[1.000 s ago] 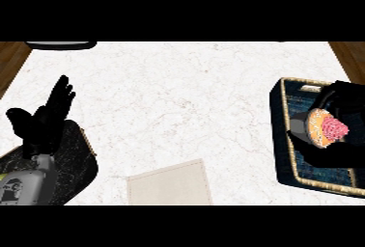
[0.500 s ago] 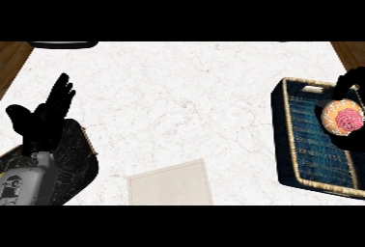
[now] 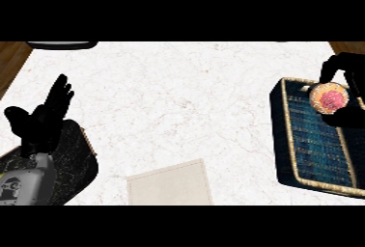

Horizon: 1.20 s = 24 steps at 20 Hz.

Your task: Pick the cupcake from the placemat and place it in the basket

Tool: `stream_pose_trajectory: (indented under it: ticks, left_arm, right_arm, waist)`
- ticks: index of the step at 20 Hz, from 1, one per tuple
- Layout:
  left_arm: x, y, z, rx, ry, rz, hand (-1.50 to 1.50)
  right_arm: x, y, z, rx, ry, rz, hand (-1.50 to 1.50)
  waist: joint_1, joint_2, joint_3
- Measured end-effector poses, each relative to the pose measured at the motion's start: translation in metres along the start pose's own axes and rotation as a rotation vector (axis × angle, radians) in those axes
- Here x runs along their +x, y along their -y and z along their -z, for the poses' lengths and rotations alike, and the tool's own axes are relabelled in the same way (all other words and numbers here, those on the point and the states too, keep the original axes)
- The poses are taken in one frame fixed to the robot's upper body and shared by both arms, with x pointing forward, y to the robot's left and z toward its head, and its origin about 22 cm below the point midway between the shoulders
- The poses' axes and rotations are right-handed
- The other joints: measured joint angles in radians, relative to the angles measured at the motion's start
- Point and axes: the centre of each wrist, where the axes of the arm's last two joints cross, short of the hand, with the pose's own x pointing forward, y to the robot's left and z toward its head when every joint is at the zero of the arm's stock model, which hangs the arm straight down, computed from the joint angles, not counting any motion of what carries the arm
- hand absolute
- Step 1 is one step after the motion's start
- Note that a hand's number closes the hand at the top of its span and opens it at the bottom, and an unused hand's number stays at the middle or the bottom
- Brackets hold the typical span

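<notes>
Cupcake point(image 3: 330, 98) is being held over the basket point(image 3: 314, 144) at the desk's right edge.

The cupcake is being gripped by the right hand point(image 3: 347, 67), its fingers curled round it above the basket's far end; whether it is touching the basket floor cannot be told. The left hand point(image 3: 43, 120) is being kept at the left edge, fingers straight and spread, holding nothing. The pale placemat point(image 3: 171, 183) is being shown bare on the white marble desk point(image 3: 178, 96), well apart from the basket.
</notes>
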Motion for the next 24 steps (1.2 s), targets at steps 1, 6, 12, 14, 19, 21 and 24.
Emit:
stream_pose_trajectory:
  ticks: [1,6,12,14,19,21,24]
  left_arm:
    - [-0.004,0.001,-0.001,0.001,-0.004,0.001,0.0]
    - [-0.006,-0.005,-0.006,-0.005,-0.002,-0.001,0.0]
    - [-0.005,-0.004,0.0,0.001,-0.005,-0.004,0.0]
    - [-0.006,-0.002,0.0,0.001,-0.008,-0.005,0.0]
    - [-0.005,0.0,-0.002,0.001,-0.011,-0.005,0.0]
    - [-0.006,-0.004,-0.003,0.003,-0.013,-0.002,0.0]
    - [-0.002,-0.004,-0.003,-0.001,-0.007,-0.002,0.0]
  right_arm:
    - [-0.003,-0.002,0.002,0.019,-0.008,-0.008,1.5]
    - [-0.013,-0.011,0.011,0.156,-0.051,-0.076,1.5]
    - [-0.016,-0.028,0.01,0.236,-0.065,-0.083,1.5]
    - [-0.021,-0.03,0.01,0.234,-0.066,-0.08,1.5]
    - [-0.026,-0.044,0.014,0.242,-0.067,-0.095,1.5]
    - [-0.026,-0.049,0.012,0.248,-0.07,-0.11,1.5]
    - [-0.031,-0.049,0.019,0.256,-0.073,-0.136,1.5]
  waist:
    - [-0.001,0.0,0.0]
    - [0.002,0.0,0.0]
    - [-0.003,0.0,0.0]
    - [-0.004,-0.001,0.0]
    - [-0.003,-0.001,0.0]
    - [-0.004,-0.001,0.0]
    - [-0.003,-0.001,0.001]
